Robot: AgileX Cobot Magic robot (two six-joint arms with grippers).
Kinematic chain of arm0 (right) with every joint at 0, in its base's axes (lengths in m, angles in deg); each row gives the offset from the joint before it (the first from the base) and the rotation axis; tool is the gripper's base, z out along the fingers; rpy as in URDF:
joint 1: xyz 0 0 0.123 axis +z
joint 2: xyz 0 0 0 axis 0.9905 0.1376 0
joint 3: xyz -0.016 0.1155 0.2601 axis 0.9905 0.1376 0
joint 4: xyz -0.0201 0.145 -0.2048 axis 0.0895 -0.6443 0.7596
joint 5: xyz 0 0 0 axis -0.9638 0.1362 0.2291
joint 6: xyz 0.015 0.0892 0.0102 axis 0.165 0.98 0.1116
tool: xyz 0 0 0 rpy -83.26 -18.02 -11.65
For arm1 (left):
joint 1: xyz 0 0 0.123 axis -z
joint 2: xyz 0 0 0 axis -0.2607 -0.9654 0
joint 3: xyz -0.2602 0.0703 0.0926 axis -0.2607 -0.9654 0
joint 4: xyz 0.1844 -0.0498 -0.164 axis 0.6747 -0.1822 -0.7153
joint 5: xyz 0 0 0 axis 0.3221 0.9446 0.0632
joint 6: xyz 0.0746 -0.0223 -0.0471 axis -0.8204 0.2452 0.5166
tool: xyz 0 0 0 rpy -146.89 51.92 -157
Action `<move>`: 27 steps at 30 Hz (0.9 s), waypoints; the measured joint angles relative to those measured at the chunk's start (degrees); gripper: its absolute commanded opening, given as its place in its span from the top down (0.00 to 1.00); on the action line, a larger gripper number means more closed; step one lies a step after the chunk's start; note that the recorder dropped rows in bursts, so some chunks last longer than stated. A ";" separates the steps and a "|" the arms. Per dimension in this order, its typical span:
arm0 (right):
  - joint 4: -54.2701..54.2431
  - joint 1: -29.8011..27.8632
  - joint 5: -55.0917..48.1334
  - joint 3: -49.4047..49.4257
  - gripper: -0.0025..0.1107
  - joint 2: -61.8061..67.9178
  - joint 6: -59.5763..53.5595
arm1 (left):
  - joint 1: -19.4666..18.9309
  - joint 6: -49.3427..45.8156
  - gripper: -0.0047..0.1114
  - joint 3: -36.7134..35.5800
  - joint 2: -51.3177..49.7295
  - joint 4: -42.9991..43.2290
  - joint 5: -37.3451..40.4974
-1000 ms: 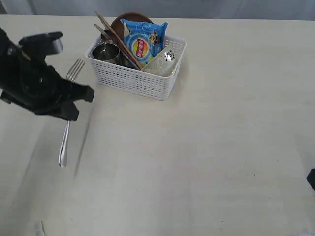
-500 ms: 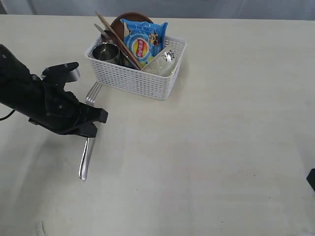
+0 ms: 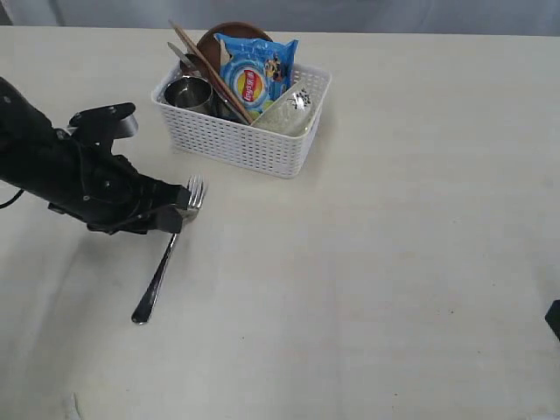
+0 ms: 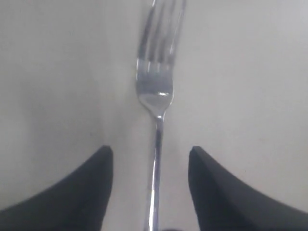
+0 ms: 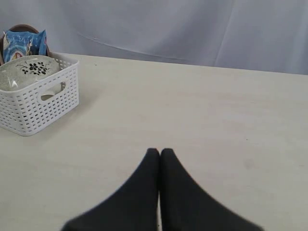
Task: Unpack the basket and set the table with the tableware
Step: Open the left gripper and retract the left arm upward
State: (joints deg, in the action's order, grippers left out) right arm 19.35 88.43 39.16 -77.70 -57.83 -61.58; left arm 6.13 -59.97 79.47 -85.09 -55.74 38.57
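Observation:
A steel fork [image 3: 162,262] lies on the table [image 3: 394,262] left of the basket [image 3: 249,150], tines toward the basket. My left gripper [image 3: 179,210] is low over its neck, open. In the left wrist view the fork [image 4: 155,96] runs between the two fingers with a gap on each side of my left gripper [image 4: 150,150]. The basket holds a steel cup [image 3: 188,92], chopsticks [image 3: 206,66], a brown plate [image 3: 229,33] and an off-white bowl [image 3: 284,112]. My right gripper [image 5: 160,151] is shut and holds nothing, hovering over bare table far right of the basket [image 5: 38,106].
A blue chip bag [image 3: 255,74] stands in the basket between the chopsticks and the bowl. The bowl [image 5: 29,70] has a dark flower print. A grey curtain [image 5: 192,29] closes off the table's far edge.
The left arm moved right and down with the fork. The fork went from hanging near the basket's left side to lying on the table, and the fingers now stand apart around it.

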 measured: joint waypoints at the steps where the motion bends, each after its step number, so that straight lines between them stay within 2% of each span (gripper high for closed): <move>1: 0.00 0.00 0.00 0.00 0.98 0.00 0.00 | 0.00 0.00 0.55 0.48 0.00 0.00 -0.10; 5: 0.00 0.00 0.00 0.00 0.98 0.00 0.00 | 0.00 0.00 0.61 3.44 2.84 0.10 -0.65; 13: 0.00 0.00 0.00 0.00 0.98 0.00 0.00 | 0.00 1.59 0.95 5.53 12.87 1.18 -7.71; 23: 0.00 0.00 0.00 0.00 0.98 0.00 0.00 | 0.00 1.80 0.96 5.40 29.98 7.58 -9.00; 27: 0.00 0.00 0.00 0.00 0.98 0.00 0.00 | 0.00 1.80 0.96 2.08 40.50 8.12 -13.75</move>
State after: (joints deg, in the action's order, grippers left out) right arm 19.35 88.43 39.16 -77.70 -57.83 -61.58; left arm 6.13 -58.17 81.55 -44.59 -47.62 24.82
